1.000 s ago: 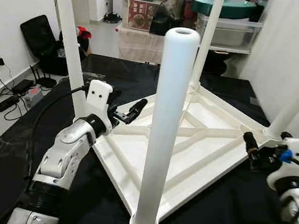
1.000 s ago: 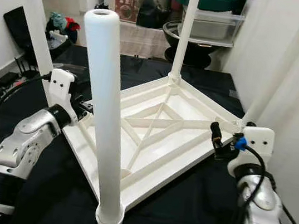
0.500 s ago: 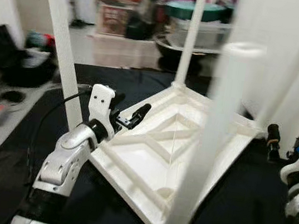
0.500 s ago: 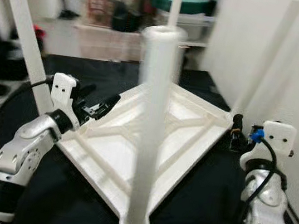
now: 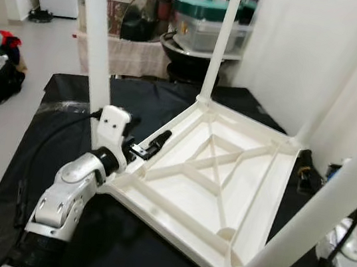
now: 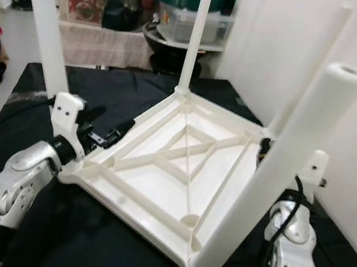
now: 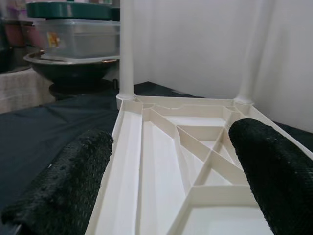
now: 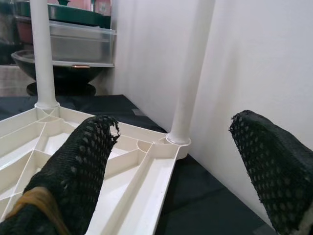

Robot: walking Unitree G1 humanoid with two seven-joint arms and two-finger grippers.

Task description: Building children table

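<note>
A white children's table (image 5: 218,180) lies upside down on a black mat (image 5: 51,128), four legs (image 5: 98,34) up; the left tool (image 5: 153,144) spread apart at its corner rim, the right tool (image 6: 265,148) spread by the opposite edge

White plastic table (image 5: 212,179) is lying upside down on the black mat (image 5: 70,90), ribbed underside showing, all four round legs (image 5: 98,34) sticking straight up.

Head stereo pair looks down-fwd over upturned table (image 5: 213,172); wrist cams sit low, close (both share its underside).
</note>
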